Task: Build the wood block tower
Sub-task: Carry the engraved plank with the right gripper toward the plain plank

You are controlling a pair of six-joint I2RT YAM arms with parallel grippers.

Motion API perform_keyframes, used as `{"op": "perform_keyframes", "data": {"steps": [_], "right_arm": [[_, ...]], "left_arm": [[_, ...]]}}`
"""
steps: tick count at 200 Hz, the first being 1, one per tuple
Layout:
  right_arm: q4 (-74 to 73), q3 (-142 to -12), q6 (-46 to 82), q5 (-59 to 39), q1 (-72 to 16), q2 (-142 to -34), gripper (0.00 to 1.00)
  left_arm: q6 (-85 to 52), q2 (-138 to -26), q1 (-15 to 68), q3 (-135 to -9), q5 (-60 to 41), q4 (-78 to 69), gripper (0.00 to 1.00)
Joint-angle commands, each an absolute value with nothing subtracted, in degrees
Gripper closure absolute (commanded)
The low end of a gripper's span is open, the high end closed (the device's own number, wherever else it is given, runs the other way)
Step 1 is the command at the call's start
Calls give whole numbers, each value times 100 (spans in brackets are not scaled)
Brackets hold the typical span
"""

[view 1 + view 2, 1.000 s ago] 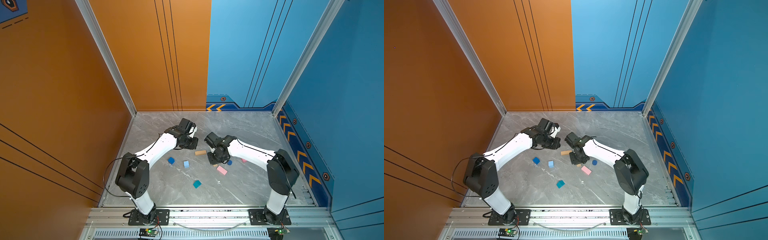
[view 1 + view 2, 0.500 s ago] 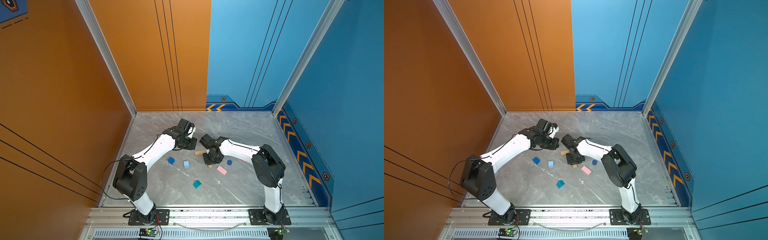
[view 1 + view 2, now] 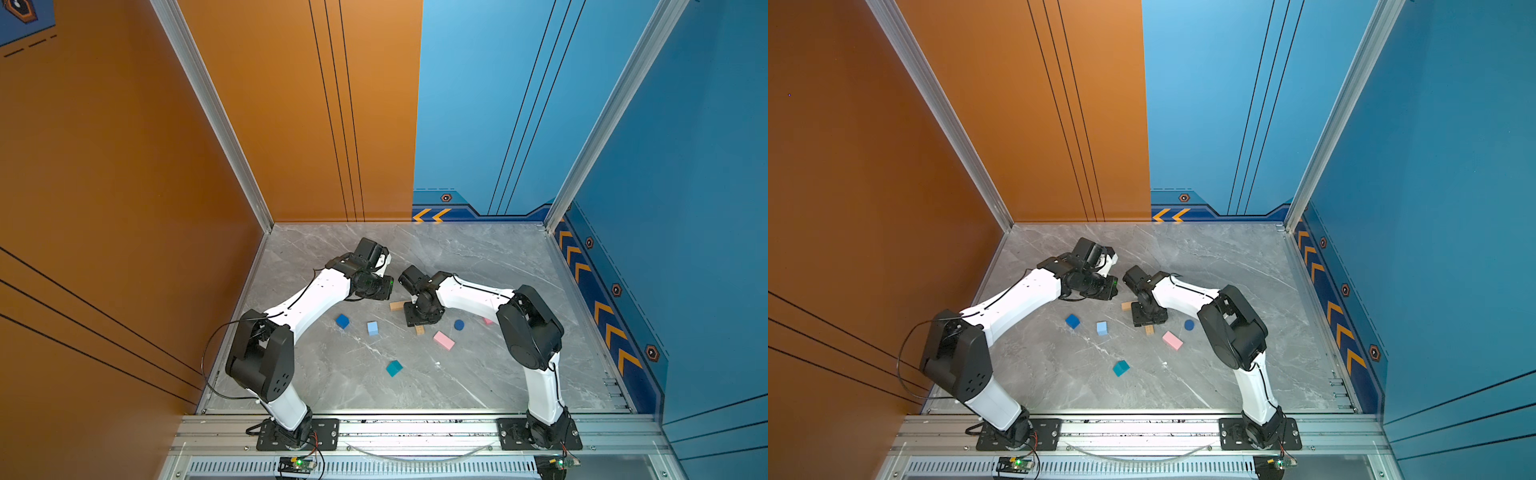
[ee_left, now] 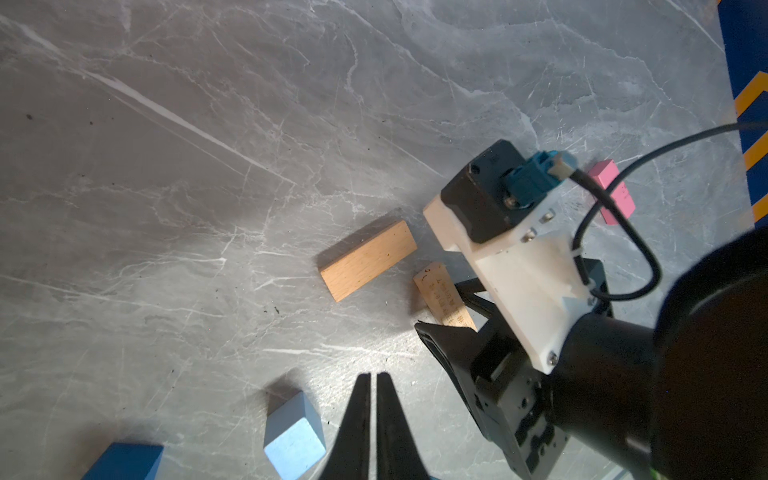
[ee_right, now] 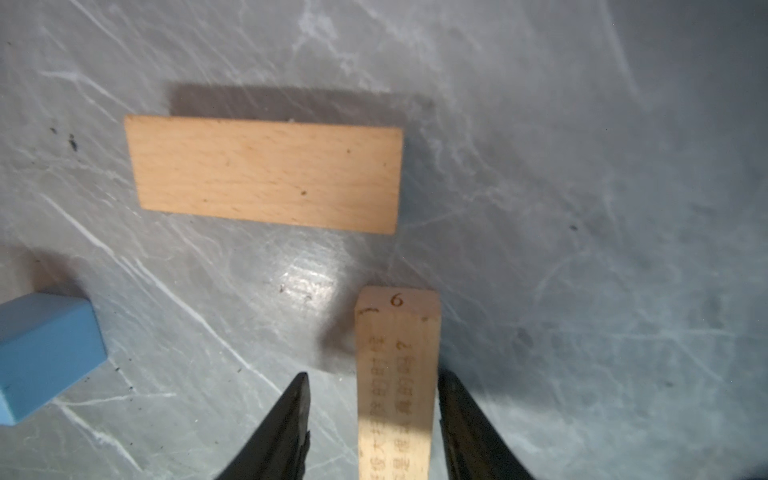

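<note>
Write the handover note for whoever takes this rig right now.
Grippers: left gripper shut and empty; right gripper open, jaws either side of the printed tan bar, with a gap on one side.
Blocks: plain tan bar lies flat nearby, not touching it. Light-blue cube, dark-blue cube, teal cube, dark-blue cylinder, pink bar and second pink bar lie singly on the table.
Done: nothing stacked.
Left: the whole tower. No teal cylinder in view.
</note>
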State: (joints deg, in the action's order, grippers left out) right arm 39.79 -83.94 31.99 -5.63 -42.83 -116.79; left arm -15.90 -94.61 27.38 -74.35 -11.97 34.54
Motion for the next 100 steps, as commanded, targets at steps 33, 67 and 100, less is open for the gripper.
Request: {"op": "perform_keyframes", "data": {"steps": [33,67,100], "right_arm": [[3919,-7963,3285,-843,-4209,-11260,45],[3808,-7630,3374,-1126,-4245,-11100,47],[3667,-7533,3445,-1329,-4311,-11047,51]], "left_arm": [[-1503,-9311,2689,-7345,-1117,3560,91],[-1502,-9314,2682,-7343,-1122,3559,91],[-1503,-9325,2670,-7354,-1129,3555,91]]}}
